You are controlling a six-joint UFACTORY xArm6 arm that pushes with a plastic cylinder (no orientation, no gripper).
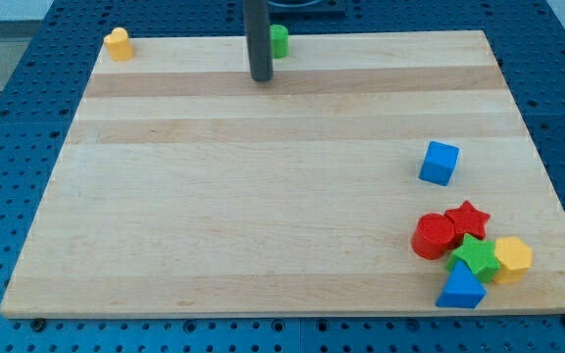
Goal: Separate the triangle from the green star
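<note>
The blue triangle lies at the view's bottom right, touching the green star just above it. A red cylinder, a red star and a yellow hexagon crowd around the green star. My tip rests on the board near the view's top centre, far from that cluster, with a green block just behind it to the right.
A blue cube sits alone above the cluster. A yellow block stands at the board's top left corner. The wooden board lies on a blue perforated table; the cluster is close to the board's bottom right edge.
</note>
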